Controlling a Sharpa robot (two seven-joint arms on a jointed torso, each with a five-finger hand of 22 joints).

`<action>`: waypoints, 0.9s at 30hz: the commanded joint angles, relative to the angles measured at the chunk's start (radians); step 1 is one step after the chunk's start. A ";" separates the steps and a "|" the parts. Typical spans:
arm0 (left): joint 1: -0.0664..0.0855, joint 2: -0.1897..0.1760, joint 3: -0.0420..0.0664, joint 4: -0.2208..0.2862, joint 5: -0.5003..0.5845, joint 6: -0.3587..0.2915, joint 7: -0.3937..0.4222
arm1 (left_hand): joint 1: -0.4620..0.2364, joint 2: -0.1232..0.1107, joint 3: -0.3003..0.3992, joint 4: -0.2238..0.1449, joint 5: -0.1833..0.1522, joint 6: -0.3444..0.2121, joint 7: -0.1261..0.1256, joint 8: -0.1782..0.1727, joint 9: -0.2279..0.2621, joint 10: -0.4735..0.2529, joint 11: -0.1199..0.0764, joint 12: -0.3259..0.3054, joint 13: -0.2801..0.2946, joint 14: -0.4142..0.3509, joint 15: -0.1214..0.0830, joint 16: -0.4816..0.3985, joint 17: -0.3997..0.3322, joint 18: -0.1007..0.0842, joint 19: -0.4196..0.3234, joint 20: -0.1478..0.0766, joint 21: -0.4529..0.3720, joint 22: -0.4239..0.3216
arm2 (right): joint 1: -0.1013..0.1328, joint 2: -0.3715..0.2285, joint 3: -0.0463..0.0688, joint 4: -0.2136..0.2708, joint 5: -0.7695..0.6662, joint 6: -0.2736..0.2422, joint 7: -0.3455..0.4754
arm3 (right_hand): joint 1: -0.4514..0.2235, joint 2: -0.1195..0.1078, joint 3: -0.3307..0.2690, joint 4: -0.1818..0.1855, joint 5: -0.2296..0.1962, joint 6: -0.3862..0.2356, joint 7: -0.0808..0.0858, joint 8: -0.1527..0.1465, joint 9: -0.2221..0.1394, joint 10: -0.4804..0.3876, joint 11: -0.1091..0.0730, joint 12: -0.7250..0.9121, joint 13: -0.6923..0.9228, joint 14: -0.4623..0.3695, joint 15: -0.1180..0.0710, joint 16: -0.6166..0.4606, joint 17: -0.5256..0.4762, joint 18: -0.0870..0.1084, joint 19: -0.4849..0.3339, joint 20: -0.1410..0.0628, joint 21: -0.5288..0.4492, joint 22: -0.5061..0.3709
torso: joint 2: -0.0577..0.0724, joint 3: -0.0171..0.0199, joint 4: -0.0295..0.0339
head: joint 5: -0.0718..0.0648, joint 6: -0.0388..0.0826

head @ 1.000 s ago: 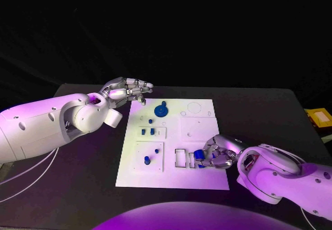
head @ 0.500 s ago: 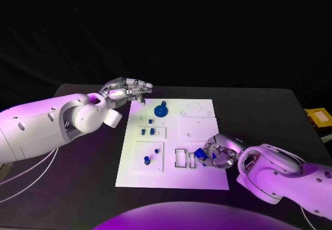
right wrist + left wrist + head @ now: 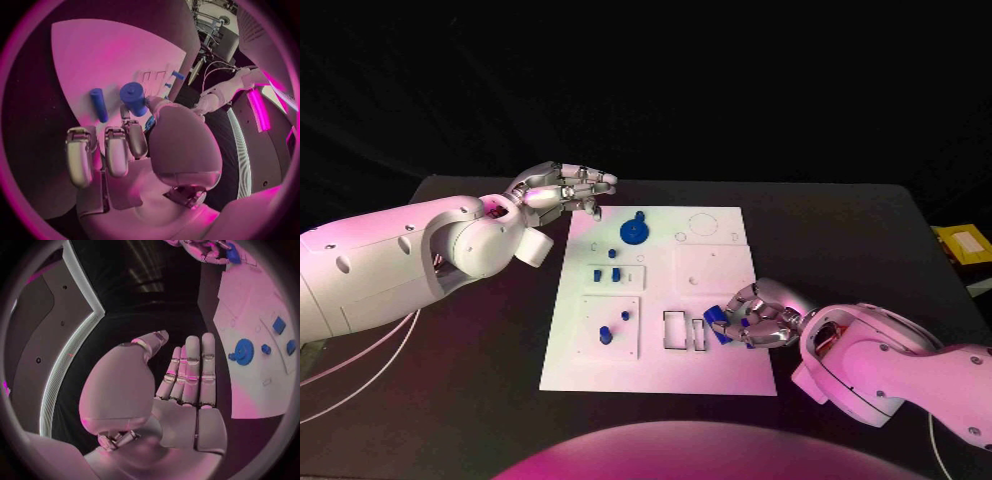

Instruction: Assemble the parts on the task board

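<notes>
- Head view: left hand (image 3: 564, 190) hovers at the task board's (image 3: 711, 270) far left corner, fingers nearly straight, holding nothing. Right hand (image 3: 759, 318) pinches a blue part (image 3: 715, 322) over the board's near right slots.
- Left wrist: fingers (image 3: 190, 370) straight, together, empty; blue gear (image 3: 243, 348) on the board.
- Right wrist: blue cylinder (image 3: 134, 98) held at the fingertips, a blue peg (image 3: 98, 104) lying just beside it.

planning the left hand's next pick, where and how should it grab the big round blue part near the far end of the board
Take the round blue part by its rim, coming straight down from above: it lies flat on the task board, so its sides offer little. A small knob sticks out at its far edge; pinch clear of it. The left hand hovers nearby, holding nothing.
</notes>
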 commanded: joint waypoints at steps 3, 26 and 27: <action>0.000 0.003 0.000 0.001 -0.002 0.016 0.004 | -0.004 0.005 -0.005 -0.001 0.000 0.001 -0.003 0.004 0.001 -0.002 -0.006 0.004 -0.001 -0.007 0.002 0.004 -0.001 0.013 -0.005 0.004 -0.005 -0.001 | 0.014 -0.002 0.002 0.013 0.071 -0.048 0.044 | -0.022 -0.005 0.156 -0.155 -0.007 0.067 -0.060 0.020 0.176 0.008 0.002 0.007 0.042 0.079 -0.006 0.006 0.139 -0.017 0.095 -0.009 0.009 0.256 | 0.000 -0.0007 -0.0004 | 0.000 0.001; 0.000 0.006 0.000 0.002 -0.002 0.030 0.005 | -0.002 0.005 -0.006 -0.002 0.000 -0.002 -0.001 0.003 0.000 -0.005 -0.004 0.005 -0.002 -0.009 0.002 0.005 -0.002 0.013 -0.004 0.004 -0.006 -0.002 | 0.011 0.136 0.001 -0.035 -0.053 0.059 0.014 | -0.156 -0.023 0.096 -0.101 -0.040 0.083 -0.058 0.011 0.172 0.013 0.004 0.005 0.046 0.080 -0.004 0.009 0.146 -0.018 0.098 -0.009 0.016 0.258 | 0.001 0.0005 -0.0008 | 0.003 -0.002; 0.000 0.006 0.000 0.002 -0.002 0.031 0.005 | -0.002 0.005 -0.006 -0.002 0.000 -0.002 -0.001 0.003 0.000 -0.005 -0.004 0.005 -0.002 -0.009 0.002 0.005 -0.002 0.013 -0.004 0.004 -0.006 -0.002 | 0.011 0.139 0.001 -0.039 -0.056 0.062 0.010 | -0.158 -0.024 0.093 -0.099 -0.040 0.084 -0.058 0.011 0.172 0.013 0.004 0.005 0.046 0.080 -0.004 0.009 0.145 -0.018 0.098 -0.009 0.016 0.258 | 0.001 0.0005 -0.0008 | 0.003 -0.002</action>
